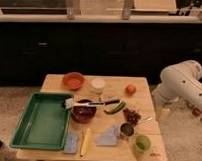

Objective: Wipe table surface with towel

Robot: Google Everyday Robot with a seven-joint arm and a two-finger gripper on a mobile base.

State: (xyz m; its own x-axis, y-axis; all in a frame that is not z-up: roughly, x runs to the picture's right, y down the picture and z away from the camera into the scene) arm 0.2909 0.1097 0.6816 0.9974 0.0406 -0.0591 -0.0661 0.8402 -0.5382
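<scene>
A grey towel (108, 137) lies crumpled on the wooden table (143, 104), near the front edge between a yellow stick-like item (84, 140) and a metal cup (126, 130). My white arm (180, 82) reaches in from the right, beside the table's right edge. My gripper (163, 110) hangs well above table height at the end of the arm, just off the table's right side, well apart from the towel and holding nothing that I can see.
A green tray (43, 120) fills the table's left. Also there: an orange bowl (73, 80), white cup (98, 84), orange fruit (130, 89), dark bowl (84, 113) with a brush (88, 102), green vegetable (115, 108), grapes (132, 116), green cup (142, 143), blue sponge (71, 142).
</scene>
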